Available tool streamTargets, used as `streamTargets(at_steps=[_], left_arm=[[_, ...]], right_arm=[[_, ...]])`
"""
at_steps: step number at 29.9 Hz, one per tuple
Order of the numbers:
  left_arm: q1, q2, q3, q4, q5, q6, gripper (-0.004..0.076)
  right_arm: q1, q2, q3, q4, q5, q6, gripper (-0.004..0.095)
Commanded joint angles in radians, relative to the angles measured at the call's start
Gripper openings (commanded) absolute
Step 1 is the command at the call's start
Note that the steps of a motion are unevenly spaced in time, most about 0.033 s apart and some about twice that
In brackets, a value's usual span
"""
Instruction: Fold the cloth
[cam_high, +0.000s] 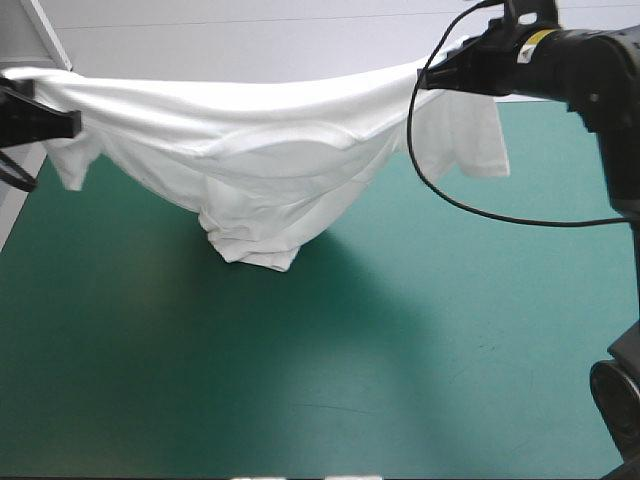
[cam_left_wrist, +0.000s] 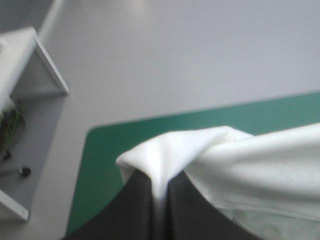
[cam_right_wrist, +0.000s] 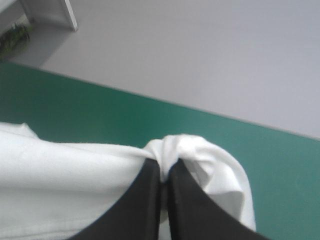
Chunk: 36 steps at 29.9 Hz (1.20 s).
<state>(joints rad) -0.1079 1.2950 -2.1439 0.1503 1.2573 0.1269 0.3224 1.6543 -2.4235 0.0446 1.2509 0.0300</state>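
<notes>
The white T-shirt (cam_high: 260, 150) hangs stretched between both grippers above the far half of the teal-green table (cam_high: 320, 380). Its middle sags in a fold whose lowest bunch (cam_high: 250, 245) hangs in the air above the cover. My left gripper (cam_high: 70, 122) holds one end at the far left, my right gripper (cam_high: 425, 75) the other end at the far right, with a sleeve (cam_high: 475, 140) dangling below it. In the left wrist view the fingers (cam_left_wrist: 135, 210) pinch a bunched fold of the T-shirt (cam_left_wrist: 190, 150). In the right wrist view the fingers (cam_right_wrist: 190, 210) clamp a knot of the T-shirt (cam_right_wrist: 180, 147).
The right arm's body (cam_high: 600, 70) runs along the table's right edge. A white shelf unit (cam_left_wrist: 30, 65) stands on the floor beyond the table's far left corner. The near half of the table shows bare teal-green cover.
</notes>
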Motion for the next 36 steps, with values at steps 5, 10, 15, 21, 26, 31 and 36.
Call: streamTargets(at_steps=[5, 10, 15, 21, 26, 31, 36], left_arm=[[-0.004, -0.005, -0.293, 0.113, 0.016, 0.031, -0.0008], [-0.004, -0.008, -0.360, 0.109, 0.003, 0.056, -0.0008], [-0.004, -0.048, -0.375, 0.083, 0.003, 0.079, -0.0008], [-0.004, -0.053, -0.375, 0.054, 0.001, 0.089, -0.0008], [-0.004, -0.002, -0.337, 0.060, 0.001, 0.091, -0.0008], [-0.004, 0.078, -0.220, 0.060, -0.011, 0.075, -0.0008], [-0.004, 0.195, -0.080, 0.056, -0.118, 0.052, -0.0008]], right_arm=[[0.000, -0.088, -0.321, -0.020, -0.005, -0.004, 0.0000], [0.000, -0.161, -0.422, -0.062, -0.005, -0.010, 0.0002], [0.000, -0.261, -0.420, -0.065, -0.005, -0.011, 0.0002], [0.000, -0.272, -0.396, -0.062, -0.007, -0.023, 0.0002], [0.000, -0.248, -0.262, -0.141, -0.018, -0.023, 0.0002], [0.000, -0.167, -0.082, -0.194, -0.059, -0.011, 0.0000], [0.000, -0.017, 0.012, -0.194, -0.119, -0.008, -0.0007]])
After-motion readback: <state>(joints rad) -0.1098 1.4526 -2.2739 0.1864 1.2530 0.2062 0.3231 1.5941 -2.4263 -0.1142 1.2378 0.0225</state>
